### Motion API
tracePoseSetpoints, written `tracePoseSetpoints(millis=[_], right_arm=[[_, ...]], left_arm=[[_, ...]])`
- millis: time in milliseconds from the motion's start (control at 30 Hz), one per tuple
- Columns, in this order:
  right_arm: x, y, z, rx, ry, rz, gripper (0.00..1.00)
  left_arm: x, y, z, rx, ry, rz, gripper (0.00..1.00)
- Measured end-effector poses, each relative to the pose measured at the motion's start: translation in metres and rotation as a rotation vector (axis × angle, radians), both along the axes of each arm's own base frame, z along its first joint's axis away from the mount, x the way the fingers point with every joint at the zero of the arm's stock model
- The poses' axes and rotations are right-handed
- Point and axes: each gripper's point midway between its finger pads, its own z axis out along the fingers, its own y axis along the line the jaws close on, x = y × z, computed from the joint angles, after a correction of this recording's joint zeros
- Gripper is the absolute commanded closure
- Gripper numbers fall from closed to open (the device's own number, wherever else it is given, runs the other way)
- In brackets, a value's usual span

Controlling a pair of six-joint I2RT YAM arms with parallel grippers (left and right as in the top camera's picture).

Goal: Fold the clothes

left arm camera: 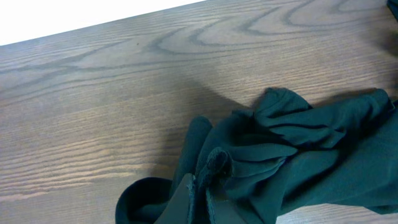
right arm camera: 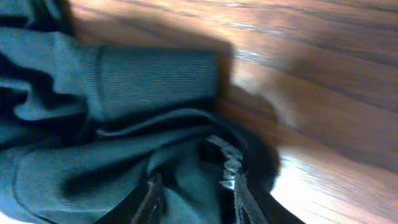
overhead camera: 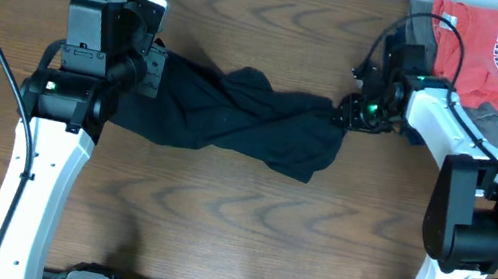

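Black garment (overhead camera: 232,117) lies twisted and drawn out across the middle of the wooden table (overhead camera: 214,225), running from 9 o'clock to 3 o'clock. At its 9 o'clock end the left gripper (overhead camera: 151,70) is clamped tight on a bunched fold, the cloth gathered up around its tips in the left wrist view. At the 3 o'clock end the right gripper (overhead camera: 348,111) has its fingers (right arm camera: 236,180) a narrow gap apart with black fabric between them; whether they pinch it cannot be told. Farther back, at 1 o'clock, a red shirt (overhead camera: 482,47) with white lettering sits on grey and navy garments (overhead camera: 495,122).
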Motion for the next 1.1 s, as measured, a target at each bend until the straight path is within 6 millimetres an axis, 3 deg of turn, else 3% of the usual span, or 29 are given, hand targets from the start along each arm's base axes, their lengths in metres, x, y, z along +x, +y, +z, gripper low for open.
tracePoseSetpoints(millis=[133, 200, 500, 567, 667, 800, 933, 1000, 1100], right_arm=[[-0.002, 0.012, 0.001, 0.010, -0.009, 0.027, 0.76], [-0.002, 0.017, 0.001, 0.010, -0.013, 0.039, 0.99], [0.004, 0.016, 0.012, 0.008, -0.019, 0.028, 0.99], [0.013, 0.008, 0.027, 0.007, -0.027, 0.011, 0.99], [0.037, -0.009, 0.071, 0.008, -0.097, -0.014, 0.99], [0.050, -0.034, 0.151, 0.003, -0.237, -0.031, 0.99], [0.027, -0.043, 0.216, -0.009, -0.329, -0.015, 0.99], [0.005, -0.041, 0.227, -0.013, -0.303, 0.010, 0.99], [-0.017, -0.035, 0.219, -0.020, -0.228, 0.055, 0.99]], left_arm=[[0.000, 0.000, -0.001, -0.003, 0.003, 0.003, 0.94], [0.000, 0.000, 0.000, -0.004, 0.003, 0.004, 0.94], [0.002, 0.000, 0.002, -0.004, -0.009, 0.005, 0.94], [0.005, 0.001, 0.005, -0.002, -0.026, 0.010, 0.94], [0.009, 0.005, 0.009, 0.004, -0.048, 0.035, 0.94], [0.014, 0.011, 0.013, 0.018, -0.075, 0.070, 0.94], [0.014, 0.021, 0.013, 0.007, -0.070, 0.121, 0.94], [0.008, 0.026, 0.007, -0.004, -0.036, 0.149, 0.94], [-0.005, 0.030, -0.007, -0.019, 0.042, 0.186, 0.94]])
